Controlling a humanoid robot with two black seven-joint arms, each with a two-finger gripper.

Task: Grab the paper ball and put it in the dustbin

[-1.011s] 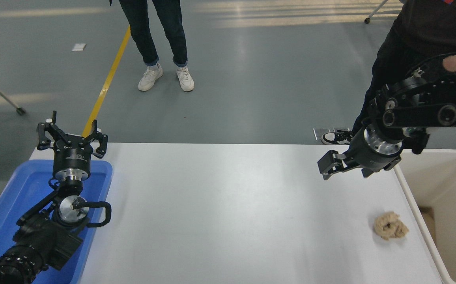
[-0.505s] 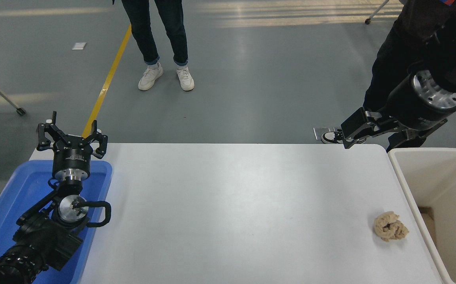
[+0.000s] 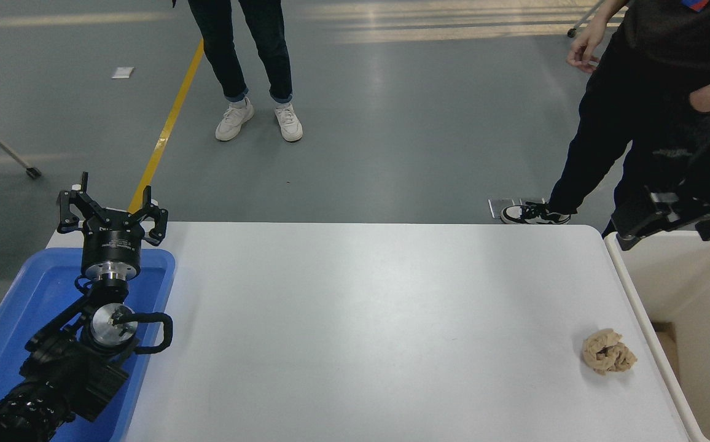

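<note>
The paper ball (image 3: 608, 351), a crumpled tan wad, lies on the white table (image 3: 367, 319) near its right edge, close to the dustbin's left wall. The dustbin (image 3: 636, 307) is a cream-white tub at the table's right side, cut off by the picture's edge. My right gripper (image 3: 628, 228) comes in from the right edge and hangs above the dustbin's far left corner, well behind and above the ball. It is open and holds nothing. My left gripper (image 3: 111, 212) is parked open at the lower left, over the blue tray.
A shallow blue tray (image 3: 29, 294) sits at the table's left end under my left arm. One person (image 3: 650, 104) in dark clothes stands close behind the dustbin at the far right corner. Another person's legs (image 3: 250, 67) stand further back.
My right arm has swung from above the table's right part up and away to the right, and now sits over the dustbin's far corner. The paper ball and left arm have not moved.
</note>
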